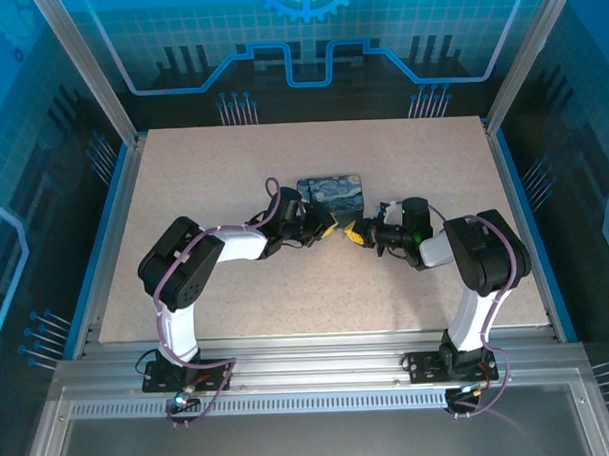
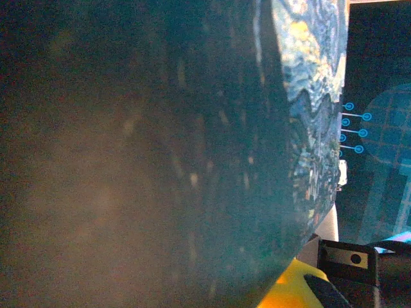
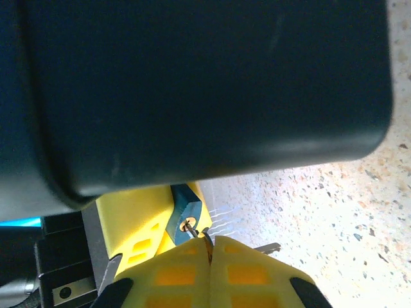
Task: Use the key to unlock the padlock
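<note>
Where the two arms meet over the middle of the speckled beige desk [image 1: 185, 252], the step in hand is judged to be insertion of the key.

Right wrist view: the right jaws are pressed together. Their yellow ribbed pads [image 3: 167, 276] pinch the thin brownish key blade [image 3: 207, 242]. The blade's tip stands at the mouth of the round keyhole [image 3: 188, 226] in the small blue padlock [image 3: 185, 206]. Whether the tip has entered or merely touches the rim cannot be told.

The padlock lies against a yellow finger [image 3: 131, 224] of the left jaws. These are nearly together and appear to be clamped on its body, though the far side of that grip is hidden.

Top view: the padlock's place is between the two sets of jaws. It is just on the near side of a flat rectangular box printed with a swirling blue-and-yellow night sky [image 1: 330, 192].

Left wrist view: the same printed face [image 2: 308, 96] lies close beside the lens.

Nothing shows the lock as open, so the unlocking itself is not yet done. The next move calls for a straight push of the blade along the keyhole's axis, with no sideways drift. A twist of the right wrist should follow, while the left jaws hold the body firm against that turn. A blade slightly off line would be likely to catch on the rim and push the padlock askew.
</note>
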Motion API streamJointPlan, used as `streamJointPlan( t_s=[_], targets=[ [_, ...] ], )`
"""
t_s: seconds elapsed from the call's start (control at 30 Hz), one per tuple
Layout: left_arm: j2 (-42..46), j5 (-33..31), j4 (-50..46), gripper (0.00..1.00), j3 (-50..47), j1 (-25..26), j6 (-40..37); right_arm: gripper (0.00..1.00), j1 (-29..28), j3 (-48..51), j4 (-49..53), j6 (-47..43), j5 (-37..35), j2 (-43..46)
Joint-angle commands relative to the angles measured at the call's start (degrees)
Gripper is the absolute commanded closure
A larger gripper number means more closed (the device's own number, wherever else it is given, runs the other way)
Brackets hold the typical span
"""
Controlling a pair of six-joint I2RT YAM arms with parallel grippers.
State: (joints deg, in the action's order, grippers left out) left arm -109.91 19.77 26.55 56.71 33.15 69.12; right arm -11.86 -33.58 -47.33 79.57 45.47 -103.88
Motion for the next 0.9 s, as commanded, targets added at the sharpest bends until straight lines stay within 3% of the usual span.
streamJointPlan(
  t_s=[0.0,0.17,0.4,0.7,0.87],
  targets=[
    [0.13,10.6,2.21,1.0,-0.59,3.24,0.99,1.0,-2.55,-3.31,1.64,-4.34,-1.44,3.11],
    [0.13,10.5,2.46,1.0,-0.59,3.33,1.32,1.0,-3.87,-2.81,-3.3,-0.5,-2.96,1.32],
    [0.14,10.73,2.72,1.0,-0.63,3.42,1.53,1.0,-8.41,-2.27,-1.87,-6.27,-9.14,1.59],
    [0.3,11.0,3.72,1.0,-1.02,3.42,1.97,1.0,-7.8,-0.68,-25.53,10.78,-7.95,-8.88],
    [0.22,11.12,4.53,1.0,-1.03,3.42,2.4,1.0,-8.15,-0.96,-30.14,14.21,-7.53,-12.35]
  ],
)
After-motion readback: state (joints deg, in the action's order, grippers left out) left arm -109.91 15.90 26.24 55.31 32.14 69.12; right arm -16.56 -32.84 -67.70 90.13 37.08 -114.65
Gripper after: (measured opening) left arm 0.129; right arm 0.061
